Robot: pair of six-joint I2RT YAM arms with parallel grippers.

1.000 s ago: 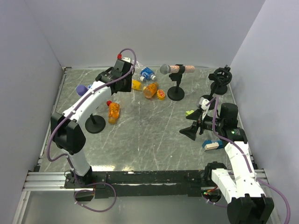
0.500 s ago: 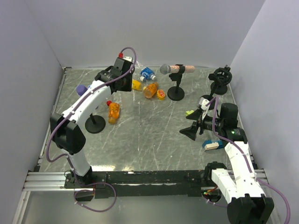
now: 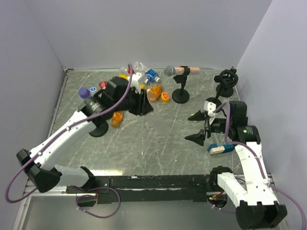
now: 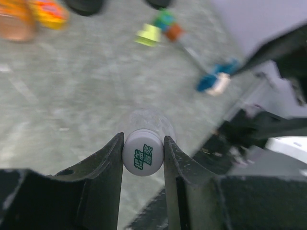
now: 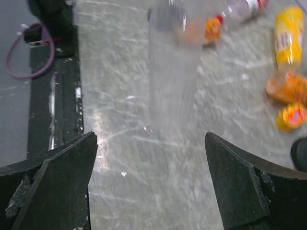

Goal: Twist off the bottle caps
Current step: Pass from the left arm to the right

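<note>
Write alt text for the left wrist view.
The left gripper clamps a white bottle cap with green lettering, its clear bottle blurred behind. Beyond lie the grey marbled table, an orange bottle at top left and a yellow-green block.

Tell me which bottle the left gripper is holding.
The clear bottle with the white, green-printed cap, pinched at that cap by the left gripper. The orange bottles lie loose on the table.

right jaws: spread wide | bottles (image 3: 154, 92): clustered behind left arm (image 3: 72, 129)
</note>
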